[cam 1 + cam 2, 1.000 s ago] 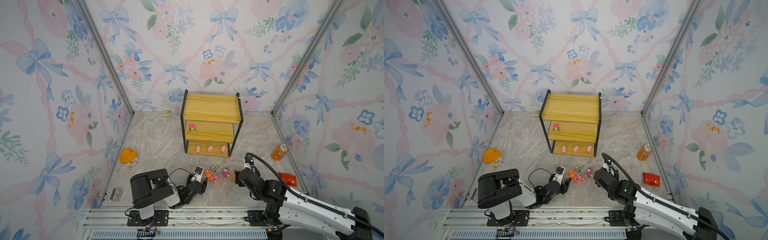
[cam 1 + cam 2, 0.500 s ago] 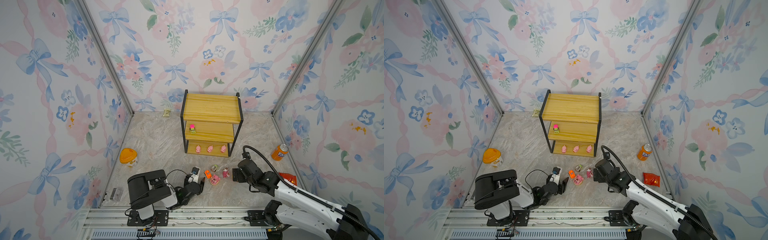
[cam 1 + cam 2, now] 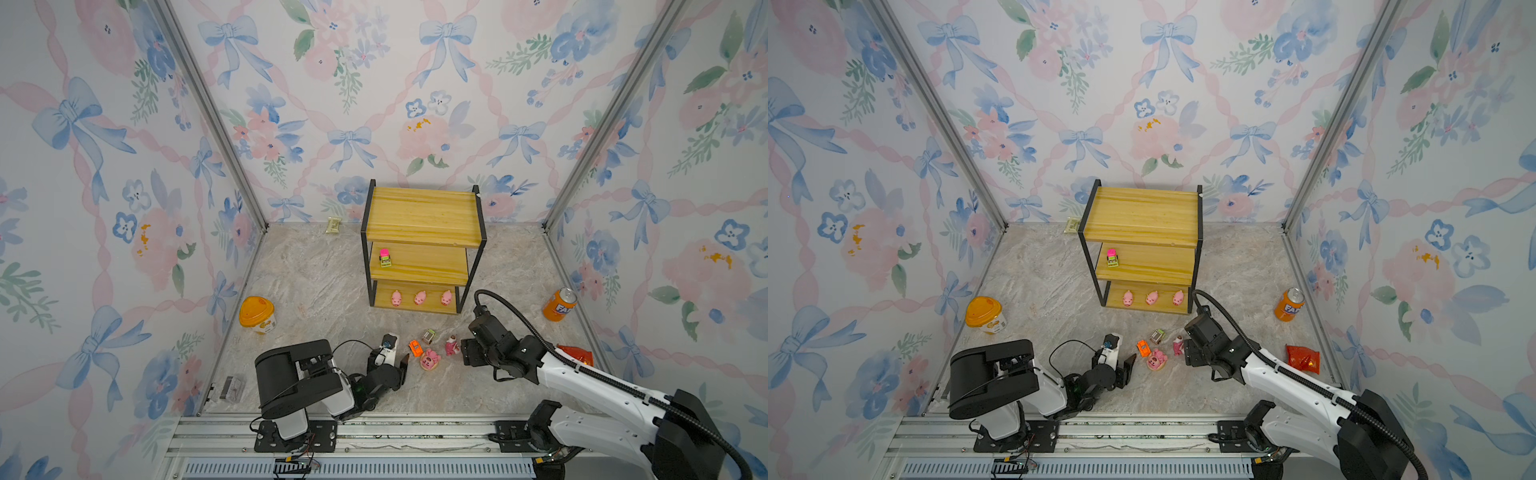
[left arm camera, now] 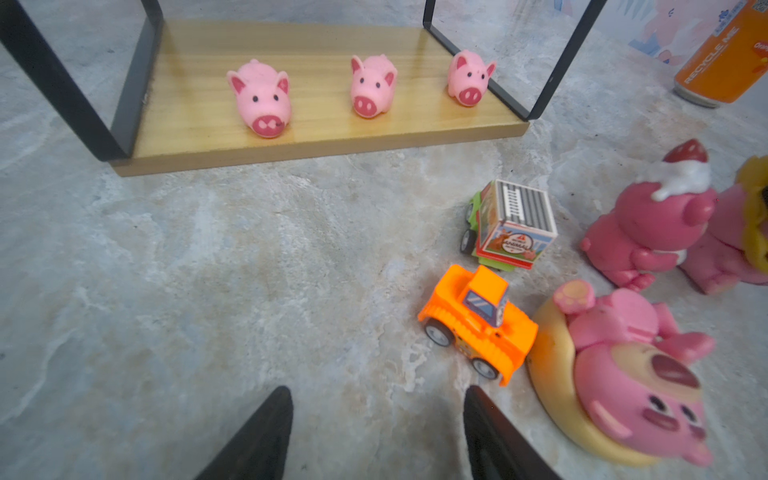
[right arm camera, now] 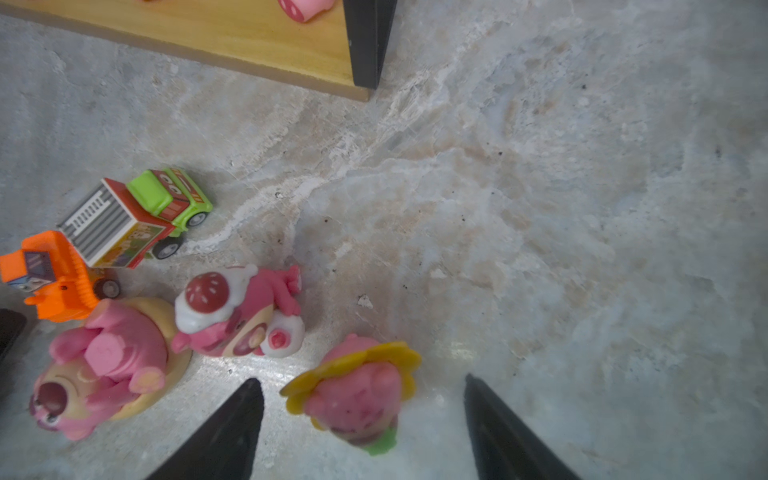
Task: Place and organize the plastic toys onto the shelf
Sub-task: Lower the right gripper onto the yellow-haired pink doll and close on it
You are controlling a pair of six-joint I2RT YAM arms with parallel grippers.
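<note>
Marble floor (image 3: 316, 266), floral walls; shelf (image 3: 422, 216) at the back, 5 loose toys (image 3: 430, 358) on the floor in front.
In both top views: pink-green car (image 3: 385, 257) on middle board, 3 pigs (image 3: 1152, 297) on bottom board; left wrist: left gripper (image 4: 374, 415) jaws apart, empty, orange car (image 4: 478, 332) just ahead; right wrist: right gripper (image 5: 361, 382) jaws apart around yellow-collared figurine (image 5: 353, 399), not clamped.

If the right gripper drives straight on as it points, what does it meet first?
Most likely the pink cartoon figurine with the yellow petal collar: it sits between the open jaws of the right gripper, closer to one finger. Depth is unclear.
</note>
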